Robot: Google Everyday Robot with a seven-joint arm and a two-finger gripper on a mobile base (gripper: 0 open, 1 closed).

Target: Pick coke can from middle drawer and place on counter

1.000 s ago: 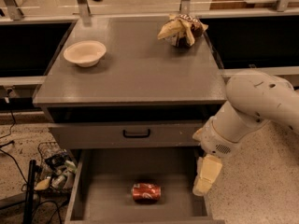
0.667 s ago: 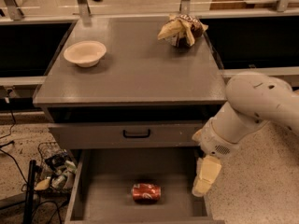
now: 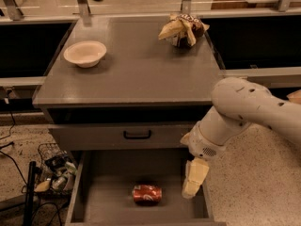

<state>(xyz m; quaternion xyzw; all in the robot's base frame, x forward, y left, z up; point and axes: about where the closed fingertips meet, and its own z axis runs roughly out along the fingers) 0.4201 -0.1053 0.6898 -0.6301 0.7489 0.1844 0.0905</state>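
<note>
The coke can [image 3: 146,193] lies on its side on the floor of the open middle drawer [image 3: 108,187], near the drawer's front middle. My gripper [image 3: 194,180] hangs at the end of the white arm over the drawer's right side, pointing down, to the right of the can and apart from it. The grey counter [image 3: 141,74] spreads above the drawers.
A cream bowl [image 3: 85,53] sits on the counter's left part and a brown-and-yellow snack bag [image 3: 183,29] at its back right. The shut upper drawer front with a black handle [image 3: 137,135] is above the open drawer. A wire basket of clutter [image 3: 54,171] stands on the floor to the left.
The arm and gripper have shifted a little to the left, closer to the can. The can, bowl and bag have not moved.
</note>
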